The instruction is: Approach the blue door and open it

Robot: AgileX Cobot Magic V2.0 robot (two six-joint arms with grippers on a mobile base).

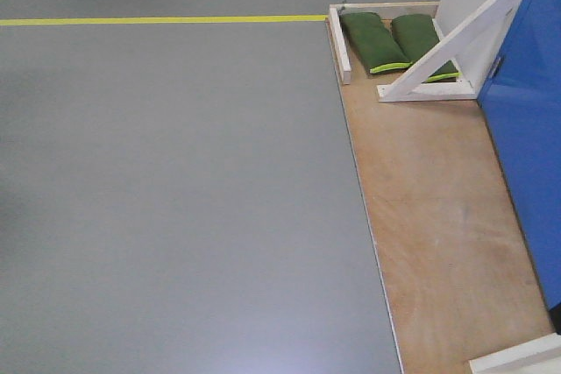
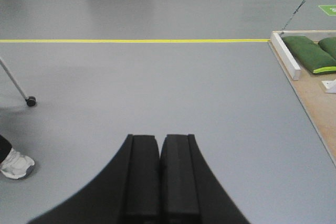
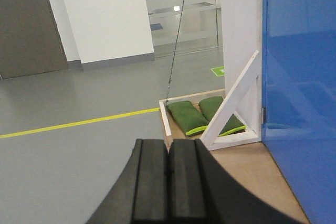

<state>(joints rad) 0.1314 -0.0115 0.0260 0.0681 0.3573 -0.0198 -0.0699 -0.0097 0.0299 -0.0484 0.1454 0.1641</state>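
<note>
The blue door (image 1: 526, 129) rises glossy and bright along the right edge of the front view, standing on a plywood platform (image 1: 429, 216). The right wrist view shows the same blue door (image 3: 299, 93) filling its right side; no handle shows in any view. My left gripper (image 2: 159, 142) is shut with nothing between its black pads, hanging over bare grey floor. The right gripper (image 3: 168, 145) is also shut and empty, over the platform's left edge, well short of the door.
A white wall panel (image 3: 239, 40) with a white diagonal brace (image 1: 456, 37) stands beside the door. Two green sandbags (image 1: 386, 41) lie on the platform behind it. A yellow floor line (image 1: 158, 19) crosses the grey floor. A person's shoe (image 2: 16, 163) and a caster wheel (image 2: 31, 100) sit at left.
</note>
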